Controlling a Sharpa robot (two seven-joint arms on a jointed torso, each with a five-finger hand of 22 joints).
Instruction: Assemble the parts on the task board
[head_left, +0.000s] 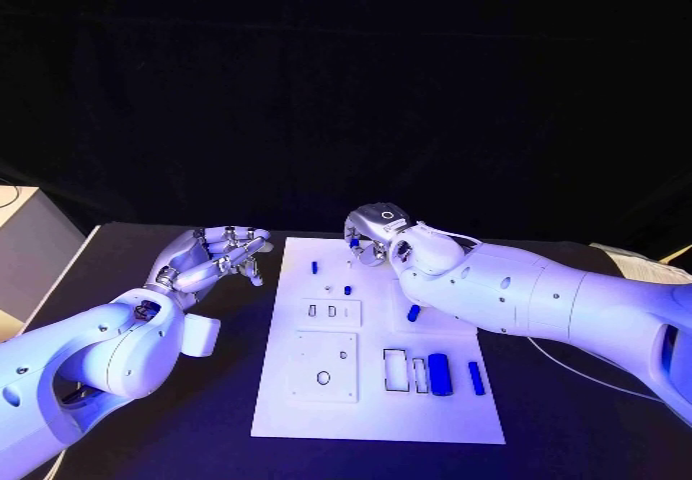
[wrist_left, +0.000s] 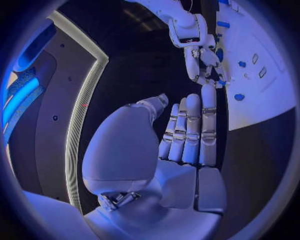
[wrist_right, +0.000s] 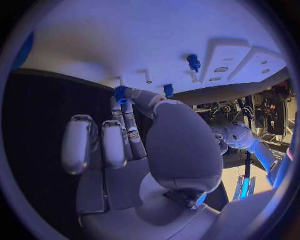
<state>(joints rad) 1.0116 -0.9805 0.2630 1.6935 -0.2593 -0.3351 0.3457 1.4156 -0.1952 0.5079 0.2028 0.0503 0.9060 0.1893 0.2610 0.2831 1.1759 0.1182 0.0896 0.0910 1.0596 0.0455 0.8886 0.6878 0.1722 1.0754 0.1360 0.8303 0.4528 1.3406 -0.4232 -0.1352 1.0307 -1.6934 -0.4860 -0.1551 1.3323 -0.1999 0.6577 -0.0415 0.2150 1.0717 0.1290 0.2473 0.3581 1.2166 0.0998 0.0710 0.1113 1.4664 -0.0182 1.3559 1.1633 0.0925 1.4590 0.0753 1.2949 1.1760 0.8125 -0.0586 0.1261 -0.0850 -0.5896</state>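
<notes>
The white task board (head_left: 378, 405) lies in the middle of the table. My right hand (head_left: 378, 232) rests at its far edge and pinches a small blue part (wrist_right: 120, 93) at its fingertips; the part also shows as a blue speck (head_left: 353, 238) under the hand. Left of the board my left hand (head_left: 216, 256) is raised with fingers apart and holds nothing. Small blue pegs (head_left: 315, 267) (head_left: 348, 290) stand in the board's far half. A blue piece (head_left: 414, 313) lies mid-board. A thick blue cylinder (head_left: 440, 374) and a thin blue bar (head_left: 476, 378) lie near its right edge.
Two raised white blocks (head_left: 329, 312) (head_left: 323, 367) with slots and a hole sit on the board's left half, with open rectangular slots (head_left: 395, 368) beside them. A white box (head_left: 29, 250) stands at the table's left edge. A cable (head_left: 577, 370) runs right of the board.
</notes>
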